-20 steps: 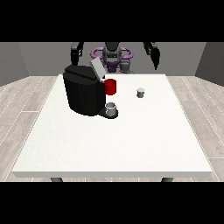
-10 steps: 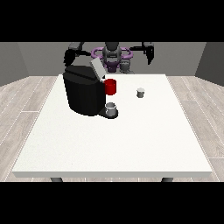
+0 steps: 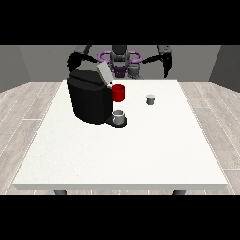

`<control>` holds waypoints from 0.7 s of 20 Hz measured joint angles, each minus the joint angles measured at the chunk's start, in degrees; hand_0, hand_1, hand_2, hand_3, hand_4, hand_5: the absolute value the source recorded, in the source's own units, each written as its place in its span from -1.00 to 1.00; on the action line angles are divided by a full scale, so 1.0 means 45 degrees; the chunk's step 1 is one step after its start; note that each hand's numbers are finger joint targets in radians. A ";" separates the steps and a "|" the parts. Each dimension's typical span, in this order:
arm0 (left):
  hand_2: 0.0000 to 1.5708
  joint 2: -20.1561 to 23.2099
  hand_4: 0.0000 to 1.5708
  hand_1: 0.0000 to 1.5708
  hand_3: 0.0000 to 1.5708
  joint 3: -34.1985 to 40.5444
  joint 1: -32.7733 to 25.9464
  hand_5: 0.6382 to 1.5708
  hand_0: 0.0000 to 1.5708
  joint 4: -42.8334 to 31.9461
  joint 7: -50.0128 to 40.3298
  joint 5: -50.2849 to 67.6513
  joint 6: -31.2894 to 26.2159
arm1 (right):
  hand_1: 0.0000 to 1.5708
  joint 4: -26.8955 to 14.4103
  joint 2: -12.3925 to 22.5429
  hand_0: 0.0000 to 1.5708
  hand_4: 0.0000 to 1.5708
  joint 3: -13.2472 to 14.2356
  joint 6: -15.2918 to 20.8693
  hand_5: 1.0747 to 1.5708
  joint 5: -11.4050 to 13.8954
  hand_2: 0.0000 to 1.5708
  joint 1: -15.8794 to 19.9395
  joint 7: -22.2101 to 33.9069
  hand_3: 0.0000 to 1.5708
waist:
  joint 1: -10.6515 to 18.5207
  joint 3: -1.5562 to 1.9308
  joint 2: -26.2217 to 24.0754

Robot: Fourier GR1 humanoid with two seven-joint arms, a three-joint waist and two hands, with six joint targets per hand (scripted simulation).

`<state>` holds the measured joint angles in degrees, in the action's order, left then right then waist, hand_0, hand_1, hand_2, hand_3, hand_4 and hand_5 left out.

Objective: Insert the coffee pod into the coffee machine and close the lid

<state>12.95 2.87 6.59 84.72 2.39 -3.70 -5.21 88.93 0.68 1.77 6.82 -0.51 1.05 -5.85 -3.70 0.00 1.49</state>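
A black coffee machine (image 3: 90, 97) stands on the white table (image 3: 122, 150) at the left, its grey lid (image 3: 104, 73) tilted up and open. A small grey coffee pod (image 3: 150, 99) sits on the table to the machine's right. The hand at the view's right (image 3: 167, 65) hangs beyond the table's far edge, well above and behind the pod. The hand at the view's left (image 3: 73, 61) is raised behind the machine's top. Neither hand touches anything.
The red pod holder is on the machine's right side. A grey cup (image 3: 119, 116) rests on the machine's drip base. The robot's torso (image 3: 120, 60) is behind the far edge.
Both arms are still held out to the sides. The hand at the view's right moved right. Pod, pod holder and lid have not moved.
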 measured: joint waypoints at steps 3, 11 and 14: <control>-1.00 0.0257 -1.00 -1.00 -1.00 0.0266 0.0721 1.00 -1.00 -0.0968 -0.0212 -0.0069 -0.0167 | -1.00 0.0153 -0.0029 -1.00 -0.70 -0.0094 0.0000 1.00 -0.0031 -1.00 0.0291 0.0178 -1.00 | -0.0314 -0.0002 0.0350; -1.00 0.0916 -1.00 -1.00 -1.00 0.0921 0.2538 1.00 -1.00 -0.3933 0.0064 -0.0614 -0.0258 | -1.00 0.0115 0.0099 -1.00 -0.55 -0.0178 -0.0151 1.00 -0.0116 -1.00 0.1074 0.0420 -1.00 | -0.0787 -0.0005 0.1350; -1.00 0.0960 -1.00 -1.00 -1.00 0.0905 0.3014 1.00 -1.00 -0.4886 0.0266 -0.0973 -0.0190 | -1.00 -0.0142 0.0140 -1.00 -0.50 -0.0050 -0.0037 1.00 -0.0094 -1.00 0.1413 0.0588 -1.00 | -0.0701 -0.0004 0.1503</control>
<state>17.27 6.95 20.15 62.74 3.58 -8.07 -6.06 88.29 1.31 1.55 6.65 -0.93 7.40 -3.20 -6.85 -0.02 8.26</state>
